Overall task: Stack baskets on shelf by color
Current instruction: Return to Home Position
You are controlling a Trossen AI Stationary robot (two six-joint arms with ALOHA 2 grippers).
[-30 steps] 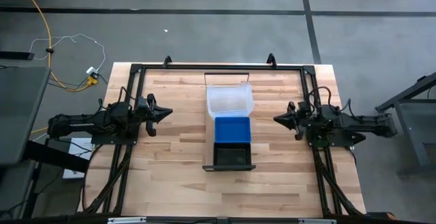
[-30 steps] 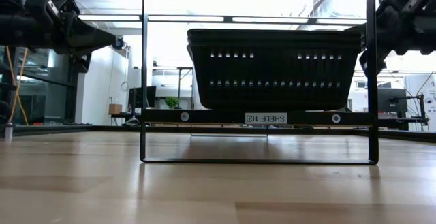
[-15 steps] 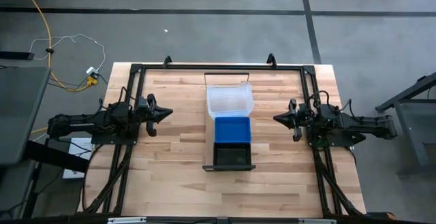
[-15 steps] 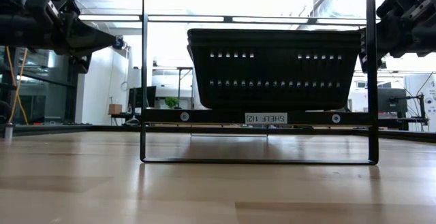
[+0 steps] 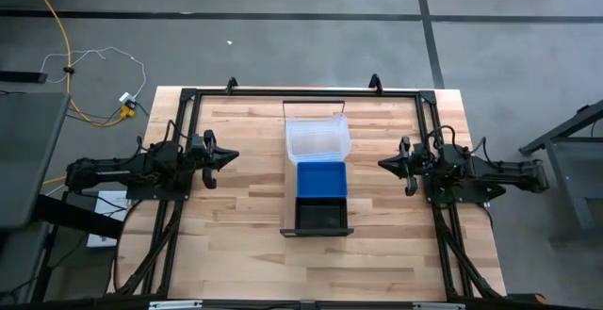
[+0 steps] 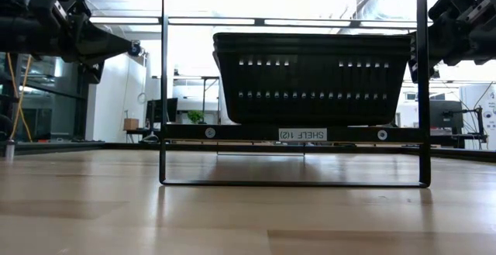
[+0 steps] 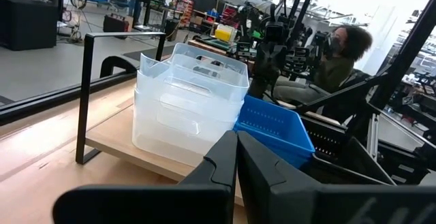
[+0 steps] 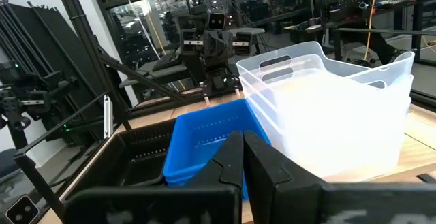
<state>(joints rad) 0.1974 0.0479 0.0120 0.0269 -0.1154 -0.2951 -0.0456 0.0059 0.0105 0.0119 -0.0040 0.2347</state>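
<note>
The shelf (image 5: 315,109) lies down the middle of the table (image 5: 245,253). One short end is close to the table's far edge and the other reaches past the table's centre toward the front edge.

Three colours sit in a row on it, each touching the next:
- The clear baskets (image 5: 317,138) are at the far end. Your left wrist view shows two of them nested (image 7: 187,101).
- The blue basket (image 5: 321,179) is in the middle. How many blue ones are nested there cannot be told.
- The black baskets (image 5: 321,216) fill the front end. In the low view two rims show, one just above the other (image 6: 312,77).

In the low view the board (image 6: 232,132) rides raised on its thin dark frame. A white label reading "SHELF 1(2)" (image 6: 302,134) is on its front edge.

Your left gripper (image 5: 231,156) hangs over the table's left part, well apart from the shelf and pointing toward it. Its fingers (image 7: 225,157) are pressed together and hold nothing. Your right gripper (image 5: 384,165) mirrors it over the table's right part, also well clear of the baskets. Its fingers (image 8: 231,157) are drawn in to the narrowest slit and are empty. In the low view both arms hang above the tabletop, level with the black stack's upper half.

Beyond the table, the left wrist view takes in a person (image 7: 340,54) seated among equipment.
</note>
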